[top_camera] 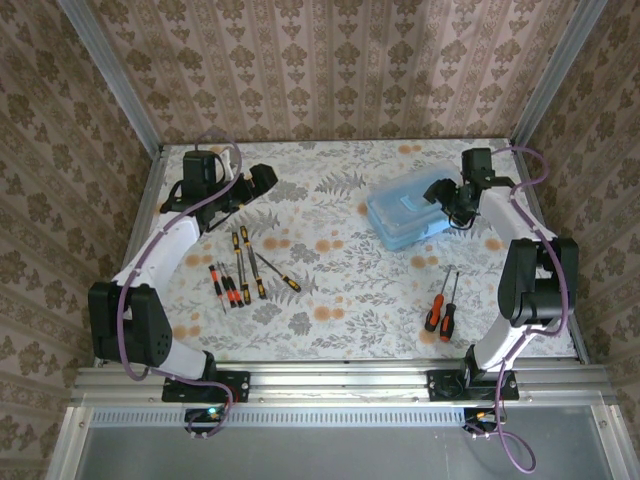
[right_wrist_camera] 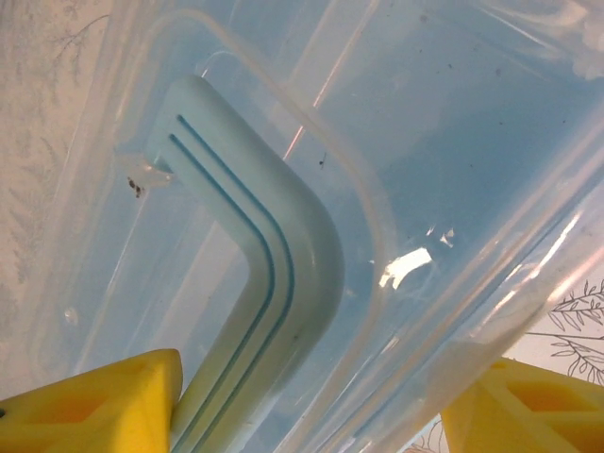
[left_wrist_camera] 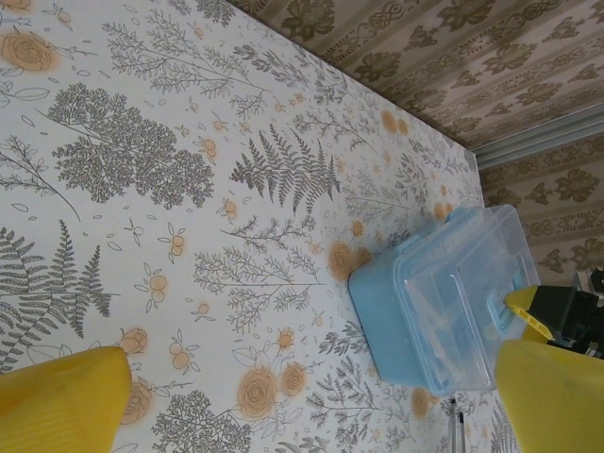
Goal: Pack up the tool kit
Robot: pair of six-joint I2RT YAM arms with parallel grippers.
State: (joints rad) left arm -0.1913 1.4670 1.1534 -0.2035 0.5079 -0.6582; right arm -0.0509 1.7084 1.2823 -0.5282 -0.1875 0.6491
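Observation:
The tool kit's light-blue case (top_camera: 405,212) stands closed at the back right of the table, its clear lid (right_wrist_camera: 453,123) and blue handle (right_wrist_camera: 283,255) close under the right wrist camera. My right gripper (top_camera: 448,200) (right_wrist_camera: 316,396) is at the case's right end, jaws apart, straddling the handle's corner and the lid's rim; one yellow finger (right_wrist_camera: 113,396) touches the handle. Several slim screwdrivers (top_camera: 238,268) with orange-and-black handles lie left of centre, and two more (top_camera: 441,308) lie at the front right. My left gripper (top_camera: 262,180) (left_wrist_camera: 307,406) hovers open and empty at the back left, facing the case (left_wrist_camera: 444,311).
The floral tablecloth (top_camera: 330,260) covers the table, which is walled by patterned panels on three sides. Metal frame posts (top_camera: 110,75) rise at the back corners. A bare stretch of cloth lies between the left screwdrivers and the case.

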